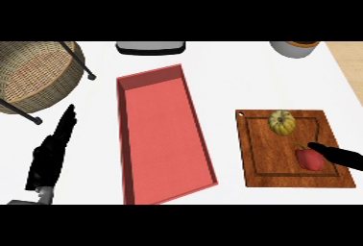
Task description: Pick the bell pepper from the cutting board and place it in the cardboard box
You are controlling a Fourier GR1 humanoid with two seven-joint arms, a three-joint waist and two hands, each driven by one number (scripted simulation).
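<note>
A red bell pepper (pixel 309 159) lies on the wooden cutting board (pixel 262 158) at the right. My right hand (pixel 339 155) comes in from the right edge, its straight fingers reaching to the pepper's right side, touching or just over it. Left of the board stands a long red open box (pixel 162 134), its inside bare. At the far left my left hand (pixel 51 153) rests open, fingers pointing up and away.
A small yellow-green squash (pixel 282 122) sits on the board's far part, just beyond the pepper. A wicker basket (pixel 39 72) with a black handle fills the far left. A grey container (pixel 150 46) and a white pot (pixel 294 48) stand at the far edge.
</note>
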